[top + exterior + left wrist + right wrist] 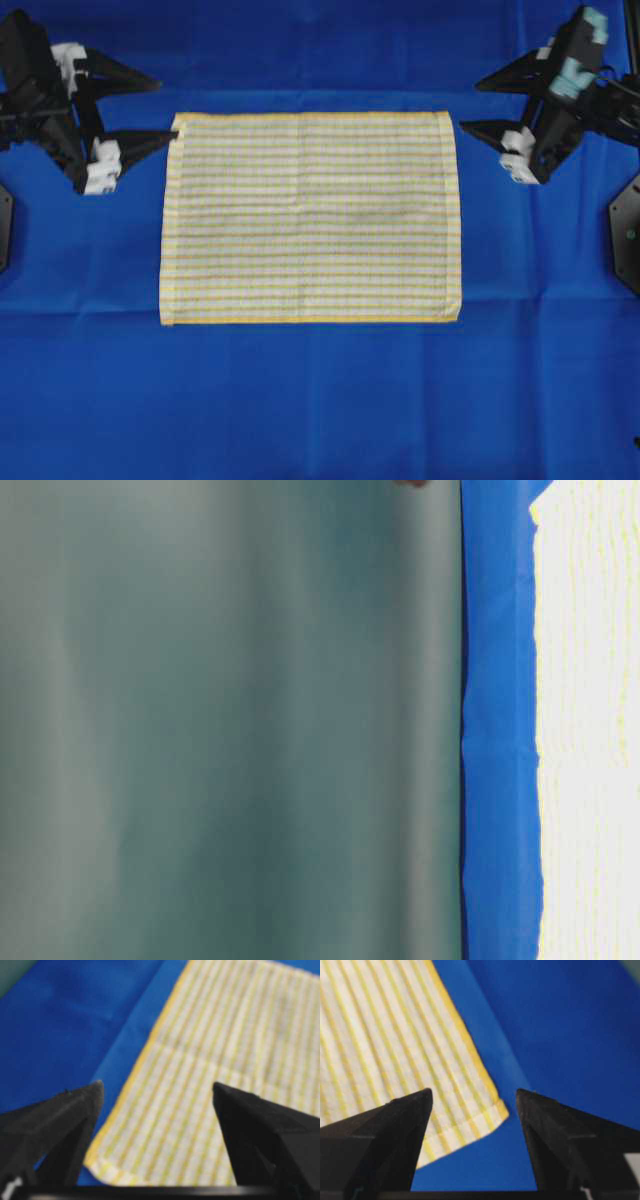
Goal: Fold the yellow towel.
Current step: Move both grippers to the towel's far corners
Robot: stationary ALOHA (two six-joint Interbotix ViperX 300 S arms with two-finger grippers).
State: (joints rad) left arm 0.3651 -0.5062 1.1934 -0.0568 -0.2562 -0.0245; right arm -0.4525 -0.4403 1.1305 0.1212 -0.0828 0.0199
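Approach step: towel (310, 217) lies flat, unfolded, mid-table on the blue cloth (320, 400); my left end effector (140, 110) at its 10 o'clock corner, right end effector (490, 105) at 2 o'clock, both spread, empty; next, pinch both far corners.

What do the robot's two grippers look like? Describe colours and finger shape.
Both are black. The left gripper and right gripper each carry two long fingers tapering to points, wedge-like in the wrist views. White blocks sit at the finger bases. The right arm also shows pale teal patches near its top. No cables are clearly visible.
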